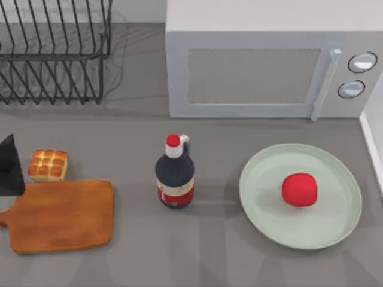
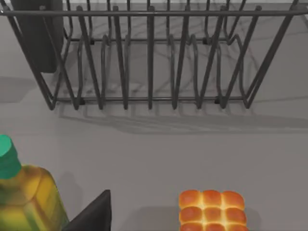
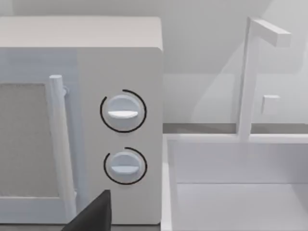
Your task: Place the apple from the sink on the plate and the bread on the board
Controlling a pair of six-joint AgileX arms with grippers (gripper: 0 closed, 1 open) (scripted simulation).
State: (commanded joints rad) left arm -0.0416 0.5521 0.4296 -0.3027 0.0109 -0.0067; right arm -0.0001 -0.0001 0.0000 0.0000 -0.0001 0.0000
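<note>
Your left gripper [image 1: 11, 167] sits at the left edge of the bench, a dark wedge cut off by the frame; you cannot tell from any view whether its fingers are parted or closed. In the left wrist view one dark fingertip [image 2: 94, 214] pokes in at the lower border, with nothing between it and the bench surface.

Just beside that gripper lies the bread [image 1: 48, 165]: a small square block of pull-apart rolls, glossy golden-brown gridded top, pale sides. It rests on the bench, touching or almost touching the far edge of the board [image 1: 60, 215], not on it. The left wrist view cuts the bread [image 2: 211, 211] off at the lower border. The board is flat, orange-brown wood with rounded corners; its stub handle reaches the left edge of the bench and is partly clipped.

The apple [image 1: 299, 189] is a plain bright-red rounded lump. It sits inside the plate [image 1: 263, 203], at about the plate's centre. The plate is wide, round, pale mint-green with a raised rim, near the right edge of the bench.

Between board and plate stands a dark bottle [image 1: 175, 176] with a red cap, upright. A wire rack [image 1: 54, 54] occupies the far left corner; a microwave [image 1: 269, 60] stands along the far edge.

Your right gripper's dark fingertip [image 3: 94, 214] shows in the right wrist view, facing the microwave dials [image 3: 123, 111] and a white sink [image 3: 240, 192]; its state you cannot tell. A green-capped yellow bottle [image 2: 26, 197] is partly cut off in the left wrist view.
</note>
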